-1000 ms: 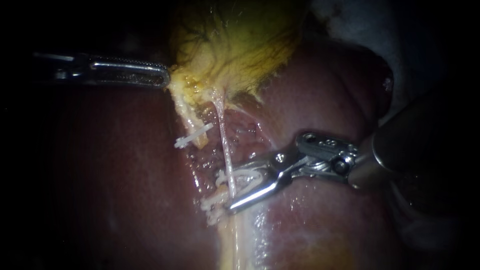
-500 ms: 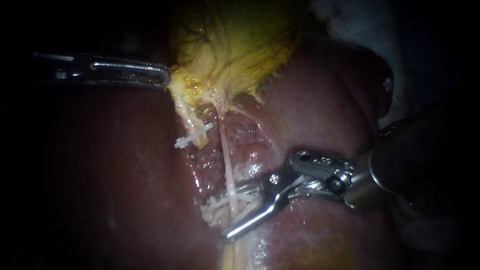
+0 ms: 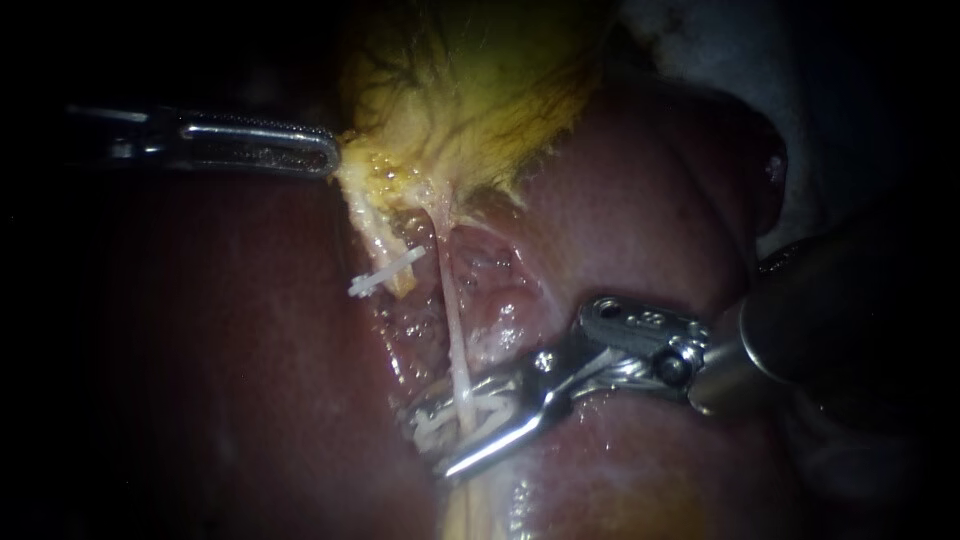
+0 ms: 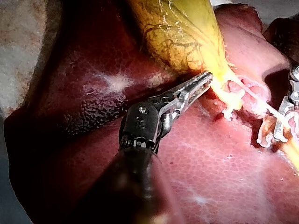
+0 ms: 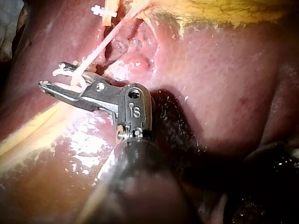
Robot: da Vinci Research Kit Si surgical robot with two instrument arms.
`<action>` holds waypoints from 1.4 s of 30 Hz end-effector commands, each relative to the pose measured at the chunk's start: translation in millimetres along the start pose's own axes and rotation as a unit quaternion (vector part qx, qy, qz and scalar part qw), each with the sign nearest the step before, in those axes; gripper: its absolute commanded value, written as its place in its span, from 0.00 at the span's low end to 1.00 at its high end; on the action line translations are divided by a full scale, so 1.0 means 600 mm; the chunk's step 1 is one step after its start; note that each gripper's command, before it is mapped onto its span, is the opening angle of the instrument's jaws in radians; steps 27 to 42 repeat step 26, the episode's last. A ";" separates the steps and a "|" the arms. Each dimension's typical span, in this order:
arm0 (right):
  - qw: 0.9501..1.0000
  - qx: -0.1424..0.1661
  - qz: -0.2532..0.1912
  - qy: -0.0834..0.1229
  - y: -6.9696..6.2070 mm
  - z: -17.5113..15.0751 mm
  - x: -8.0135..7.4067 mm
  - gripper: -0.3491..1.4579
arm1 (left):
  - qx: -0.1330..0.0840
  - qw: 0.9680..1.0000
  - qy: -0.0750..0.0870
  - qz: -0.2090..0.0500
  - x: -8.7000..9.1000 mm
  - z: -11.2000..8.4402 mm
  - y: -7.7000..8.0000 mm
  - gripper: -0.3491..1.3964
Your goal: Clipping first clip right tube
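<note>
Centrally, the liver point(image 3: 650, 200) is lying under the yellow gallbladder point(image 3: 470, 90), whose edge my left instrument point(image 3: 330, 150) is pinching at upper left; my right instrument point(image 3: 432, 440) is gripping a clip point(image 3: 480, 414) around the right tube point(image 3: 452, 310), lower centre.

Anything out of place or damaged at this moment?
Nothing stands out. The right tool holds its loaded clip astride the thin right tube, which looks intact; the placed clip sits across the left tube.

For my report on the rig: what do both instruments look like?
Both have dark shafts and silver metal jaws. The left instrument has long, slotted, round-tipped ones; the right instrument has slim, smooth ones and small holes in its hinge block.
</note>
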 end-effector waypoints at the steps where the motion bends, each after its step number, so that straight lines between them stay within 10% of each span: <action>1: 1.000 -0.003 0.000 0.002 0.0000 -0.0001 -0.0001 0.23 | 0.000 1.000 0.000 0.000 0.0000 0.0000 0.0000 0.00; 7: 0.999 -0.026 0.009 0.018 -0.0001 -0.0005 -0.0002 0.00 | 0.000 1.000 0.000 0.000 0.0000 0.0000 0.0000 0.00; 42: 0.999 -0.026 0.014 0.017 0.0002 -0.0010 -0.0010 0.00 | 0.000 1.000 0.000 0.000 0.0000 0.0000 0.0001 0.00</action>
